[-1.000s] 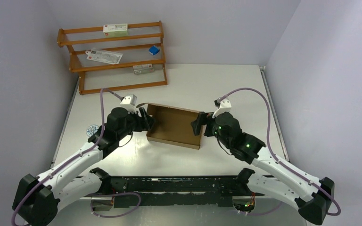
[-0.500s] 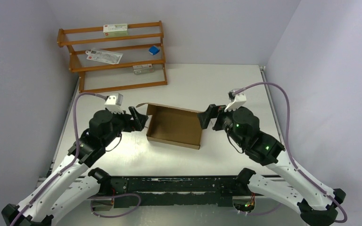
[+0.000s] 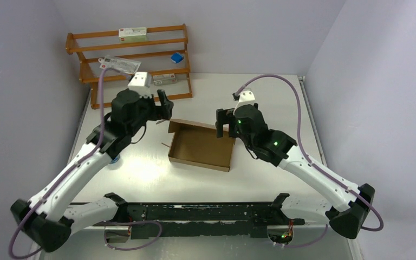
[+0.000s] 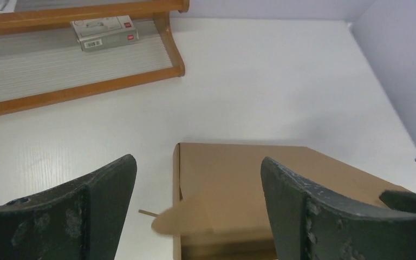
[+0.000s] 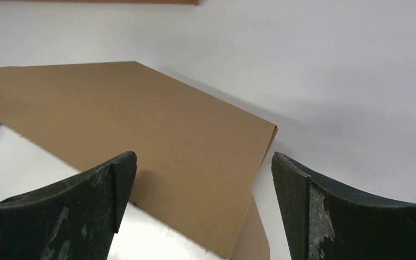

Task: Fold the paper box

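Observation:
The paper box is plain brown cardboard, a shallow open tray with raised walls, lying in the middle of the table. My left gripper hangs open and empty above the box's far left corner. In the left wrist view the box lies below between the fingers, a rounded flap sticking out at its left wall. My right gripper is open and empty over the box's far right corner. In the right wrist view a brown wall of the box lies below the spread fingers.
A wooden rack stands at the back left of the table, with white printed cartons and a small blue object on its shelves. One carton shows in the left wrist view. Walls close in on both sides.
Both arms have risen and swung toward the back. The left gripper left the box's left wall, the right gripper left the right wall. The box stays in place.

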Action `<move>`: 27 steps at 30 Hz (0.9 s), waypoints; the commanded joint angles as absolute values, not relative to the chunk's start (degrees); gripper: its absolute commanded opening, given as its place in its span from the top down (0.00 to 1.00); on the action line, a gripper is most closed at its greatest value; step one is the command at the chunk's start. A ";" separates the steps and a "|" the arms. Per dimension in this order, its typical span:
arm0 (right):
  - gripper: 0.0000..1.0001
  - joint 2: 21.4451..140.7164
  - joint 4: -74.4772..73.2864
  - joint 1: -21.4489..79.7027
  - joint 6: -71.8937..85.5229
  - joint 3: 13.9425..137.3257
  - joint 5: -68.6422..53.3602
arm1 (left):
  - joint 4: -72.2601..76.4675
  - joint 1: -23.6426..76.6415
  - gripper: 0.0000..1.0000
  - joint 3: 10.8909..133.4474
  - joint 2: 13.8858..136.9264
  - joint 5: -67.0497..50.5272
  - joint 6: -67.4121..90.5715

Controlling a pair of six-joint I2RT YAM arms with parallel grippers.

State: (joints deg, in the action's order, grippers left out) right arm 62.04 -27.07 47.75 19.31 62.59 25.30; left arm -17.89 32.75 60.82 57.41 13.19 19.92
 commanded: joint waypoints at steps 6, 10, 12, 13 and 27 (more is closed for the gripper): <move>0.00 62.78 -27.80 47.98 16.48 59.87 25.08 | -20.34 33.05 0.15 65.05 69.81 9.76 15.29; 0.00 62.12 -27.00 47.98 16.96 57.10 24.22 | -21.05 33.05 0.21 61.92 70.62 6.44 16.05; 0.00 61.82 -26.49 47.93 17.75 55.76 23.90 | -21.22 33.05 0.24 59.64 70.24 5.37 16.56; 0.00 61.65 -26.15 47.98 18.24 54.82 24.01 | -21.33 33.05 0.25 58.58 69.90 5.11 16.87; 0.00 58.55 -17.14 48.01 24.45 40.53 24.40 | -17.88 33.02 0.31 46.20 67.43 2.56 21.17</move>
State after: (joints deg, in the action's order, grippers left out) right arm 59.70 -20.78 47.75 21.74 42.83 24.40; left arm -19.75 32.80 48.29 68.71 4.23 19.35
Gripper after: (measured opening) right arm 0.997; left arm 0.691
